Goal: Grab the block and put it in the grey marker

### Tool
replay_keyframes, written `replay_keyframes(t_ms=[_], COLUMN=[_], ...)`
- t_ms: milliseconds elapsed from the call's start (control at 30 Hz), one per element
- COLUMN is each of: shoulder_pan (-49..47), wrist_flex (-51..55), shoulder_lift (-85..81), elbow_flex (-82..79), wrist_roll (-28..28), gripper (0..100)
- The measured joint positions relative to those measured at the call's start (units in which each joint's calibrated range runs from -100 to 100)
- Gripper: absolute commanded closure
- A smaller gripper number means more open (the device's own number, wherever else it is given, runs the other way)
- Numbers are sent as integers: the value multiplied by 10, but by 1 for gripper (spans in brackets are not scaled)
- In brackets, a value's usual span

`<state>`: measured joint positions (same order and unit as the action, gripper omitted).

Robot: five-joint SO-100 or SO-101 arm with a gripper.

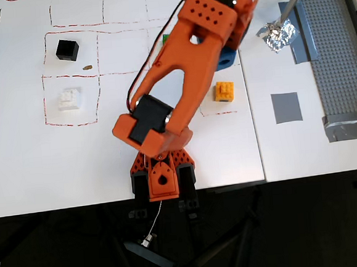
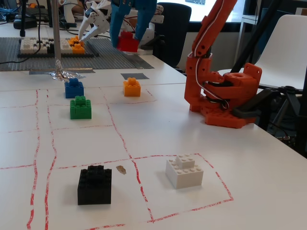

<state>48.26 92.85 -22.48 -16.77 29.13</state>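
In the fixed view my gripper (image 2: 127, 40) has blue fingers (image 2: 116, 28) and is shut on the red block (image 2: 128, 45). It holds the block high in the air, above the far part of the table. The grey marker (image 2: 135, 75) lies flat on the white table below and slightly right of the block. In the overhead view the marker (image 1: 286, 107) is at the right, past the table seam. There the orange arm (image 1: 186, 71) reaches toward the top edge. It hides the gripper's fingers and the block.
An orange-yellow brick (image 1: 225, 91), a blue brick (image 1: 225, 58) and a green brick (image 2: 80, 108) sit near the arm. A black brick (image 1: 67, 50) and a white brick (image 1: 69, 99) sit in red-lined squares. The studded grey baseplate (image 1: 339, 53) and a foil-footed pole (image 1: 277, 35) are beyond the marker.
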Motion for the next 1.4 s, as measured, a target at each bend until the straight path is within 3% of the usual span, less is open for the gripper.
replay_keyframes(t_ms=[400, 767, 1400], shoulder_pan=[233, 378, 405], wrist_flex=[-113, -201, -248], shoulder_lift=[193, 326, 447], elbow_flex=[87, 155, 195], wrist_roll=[85, 149, 164], gripper=[100, 100, 99])
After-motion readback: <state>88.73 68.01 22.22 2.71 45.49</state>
